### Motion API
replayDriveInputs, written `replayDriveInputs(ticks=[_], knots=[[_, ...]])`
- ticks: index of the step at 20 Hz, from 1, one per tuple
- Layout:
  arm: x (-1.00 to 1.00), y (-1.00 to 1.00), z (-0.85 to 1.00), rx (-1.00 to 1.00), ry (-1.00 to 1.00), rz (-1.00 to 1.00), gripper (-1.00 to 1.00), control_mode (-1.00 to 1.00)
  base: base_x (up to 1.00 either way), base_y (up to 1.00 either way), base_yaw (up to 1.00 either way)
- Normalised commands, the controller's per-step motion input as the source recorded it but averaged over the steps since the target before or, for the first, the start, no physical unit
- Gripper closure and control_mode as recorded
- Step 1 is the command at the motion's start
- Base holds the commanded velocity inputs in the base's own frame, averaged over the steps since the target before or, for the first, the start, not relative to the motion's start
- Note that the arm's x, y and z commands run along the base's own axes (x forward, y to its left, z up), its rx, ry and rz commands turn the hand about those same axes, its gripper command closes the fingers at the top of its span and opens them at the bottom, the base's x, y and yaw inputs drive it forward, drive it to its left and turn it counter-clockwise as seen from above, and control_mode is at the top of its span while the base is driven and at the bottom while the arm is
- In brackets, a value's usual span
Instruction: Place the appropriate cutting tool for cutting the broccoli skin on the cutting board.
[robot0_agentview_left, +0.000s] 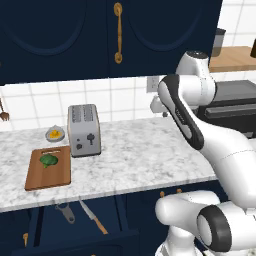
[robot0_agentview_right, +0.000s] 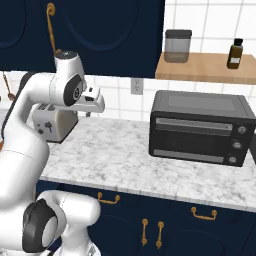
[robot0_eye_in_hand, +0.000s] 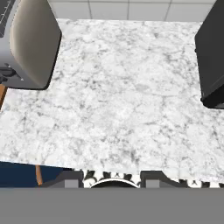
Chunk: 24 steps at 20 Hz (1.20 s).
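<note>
The knife (robot0_agentview_left: 93, 216), silver blade and orange-brown handle, lies in the open drawer (robot0_agentview_left: 80, 235) below the counter edge, beside a grey peeler (robot0_agentview_left: 65, 212). A sliver of its handle (robot0_eye_in_hand: 38, 174) shows in the hand view. The brown cutting board (robot0_agentview_left: 48, 168) lies on the counter's left end with the dark-green broccoli (robot0_agentview_left: 48, 160) on its far part. My gripper (robot0_agentview_left: 159, 111) (robot0_agentview_right: 89, 113) (robot0_eye_in_hand: 109, 178) hangs above the middle of the counter, right of the toaster and far from knife and board. Its fingertips (robot0_eye_in_hand: 65, 179) stand wide apart with nothing between them.
A silver toaster (robot0_agentview_left: 84, 130) (robot0_eye_in_hand: 30, 43) stands right of the board, with a small plate of yellow food (robot0_agentview_left: 55, 133) behind the board. A black toaster oven (robot0_agentview_right: 200, 127) (robot0_eye_in_hand: 212, 57) sits to the right. A wooden shelf (robot0_agentview_right: 205, 67) holds a jar and bottle.
</note>
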Motion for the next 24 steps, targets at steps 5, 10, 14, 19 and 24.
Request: replayDriveInputs(ticks=[5, 10, 14, 19, 24], knots=[[-0.60, 0.21, -0.23, -0.06, -0.08, 0.00, -1.00, -1.00, 0.00, 0.00, 0.00], [-0.31, 1.00, -0.95, -0.14, 0.07, -0.09, -1.00, -1.00, 0.00, 0.00, 0.00], [0.02, 0.91, -1.00, -0.01, 0.36, -0.08, -1.00, -1.00, 0.00, 0.00, 0.00], [-0.16, 0.37, -1.00, 0.00, 0.03, -0.14, -1.00, -1.00, 0.00, 0.00, 0.00], [-0.04, 0.58, -0.99, 0.05, 0.02, -0.02, -1.00, -1.00, 0.00, 0.00, 0.00]])
